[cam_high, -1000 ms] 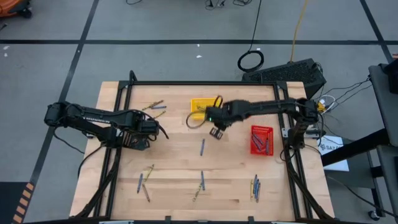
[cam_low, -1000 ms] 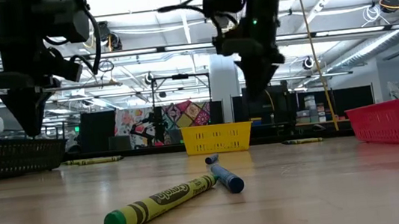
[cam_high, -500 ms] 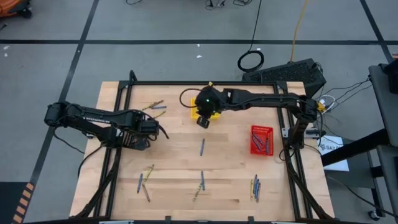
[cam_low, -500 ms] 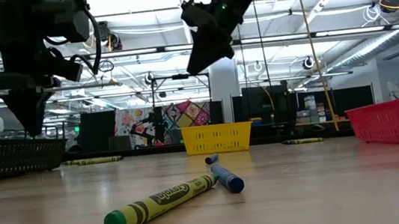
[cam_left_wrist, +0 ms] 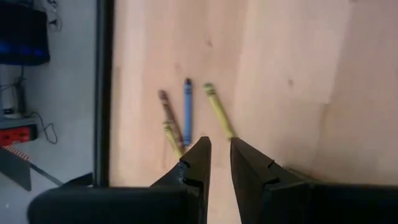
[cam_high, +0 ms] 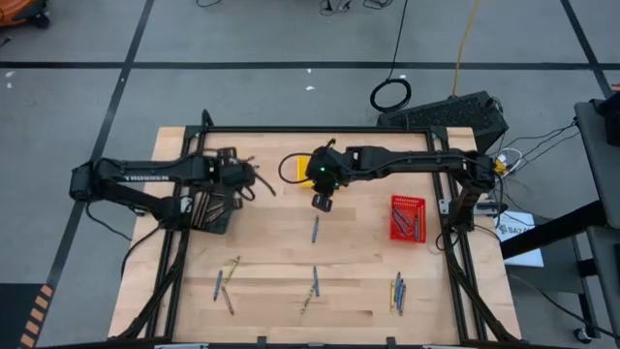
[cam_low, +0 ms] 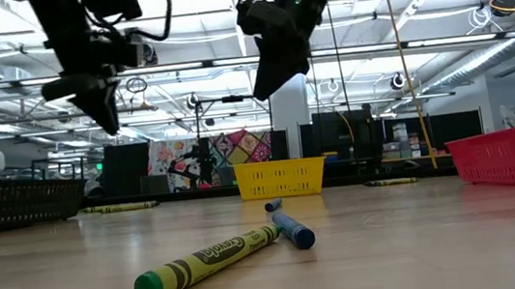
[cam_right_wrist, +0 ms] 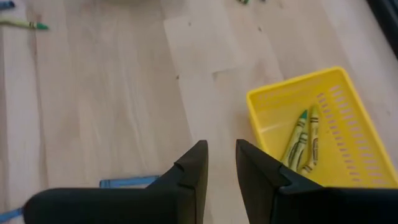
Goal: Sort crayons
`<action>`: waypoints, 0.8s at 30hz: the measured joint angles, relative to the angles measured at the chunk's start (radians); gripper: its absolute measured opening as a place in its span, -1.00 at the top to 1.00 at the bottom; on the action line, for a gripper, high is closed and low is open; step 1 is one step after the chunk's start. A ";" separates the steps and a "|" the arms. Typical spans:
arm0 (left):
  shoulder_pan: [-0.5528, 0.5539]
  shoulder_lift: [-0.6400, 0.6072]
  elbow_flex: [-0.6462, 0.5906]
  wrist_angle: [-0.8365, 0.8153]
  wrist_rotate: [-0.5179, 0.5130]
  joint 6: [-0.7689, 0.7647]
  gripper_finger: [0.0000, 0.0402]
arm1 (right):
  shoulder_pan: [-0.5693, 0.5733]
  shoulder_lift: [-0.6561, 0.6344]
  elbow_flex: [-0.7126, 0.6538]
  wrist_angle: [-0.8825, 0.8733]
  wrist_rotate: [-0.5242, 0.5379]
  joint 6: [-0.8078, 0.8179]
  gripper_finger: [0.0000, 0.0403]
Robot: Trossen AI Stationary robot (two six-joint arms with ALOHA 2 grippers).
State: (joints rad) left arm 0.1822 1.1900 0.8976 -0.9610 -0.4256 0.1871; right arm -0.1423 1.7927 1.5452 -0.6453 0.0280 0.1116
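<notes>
Crayons lie scattered on the wooden table: one blue crayon point(cam_high: 315, 229) in the middle, and several small groups point(cam_high: 312, 286) near the front edge. My left gripper point(cam_left_wrist: 221, 146) hangs open and empty above a brown point(cam_left_wrist: 166, 112), a blue point(cam_left_wrist: 187, 109) and a yellow-green crayon point(cam_left_wrist: 217, 112) at the far left. My right gripper point(cam_right_wrist: 221, 152) is open and empty. It hangs in the air point(cam_low: 264, 90) by the near edge of the yellow tray point(cam_right_wrist: 311, 137), which holds three crayons point(cam_right_wrist: 301, 143).
A red tray point(cam_high: 407, 218) with crayons stands at the right. A black tray point(cam_high: 208, 211) sits under my left arm. In the low view a yellow-green crayon point(cam_low: 207, 260) and a blue one point(cam_low: 291, 228) lie close to the near edge.
My left gripper has risen from over the black tray and swung toward the far edge, turning, until it hangs over the far-left crayons. My right gripper has gone up and a little left toward the yellow tray, tipping as it went. No crayon has moved.
</notes>
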 joint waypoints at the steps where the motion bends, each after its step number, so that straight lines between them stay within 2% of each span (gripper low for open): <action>1: 0.026 0.000 0.004 0.009 0.003 0.023 0.73 | 0.006 0.000 0.000 -0.003 0.000 0.000 0.65; 5: 0.148 0.000 0.007 0.029 0.016 0.109 0.73 | 0.027 0.000 0.000 -0.018 0.000 0.001 0.65; 14: 0.412 0.003 0.007 0.106 0.228 0.222 0.73 | 0.068 0.000 0.000 -0.053 0.001 0.078 0.65; 19: 0.485 0.031 0.007 0.118 0.272 0.246 0.73 | 0.112 0.000 0.000 -0.110 0.001 0.128 0.65; 24: 0.498 0.083 0.007 0.118 0.440 0.269 0.73 | 0.172 0.000 0.000 -0.194 0.031 0.192 0.65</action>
State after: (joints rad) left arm 0.6806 1.2731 0.9047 -0.8425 0.0146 0.4561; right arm 0.0293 1.7924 1.5448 -0.8392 0.0585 0.3033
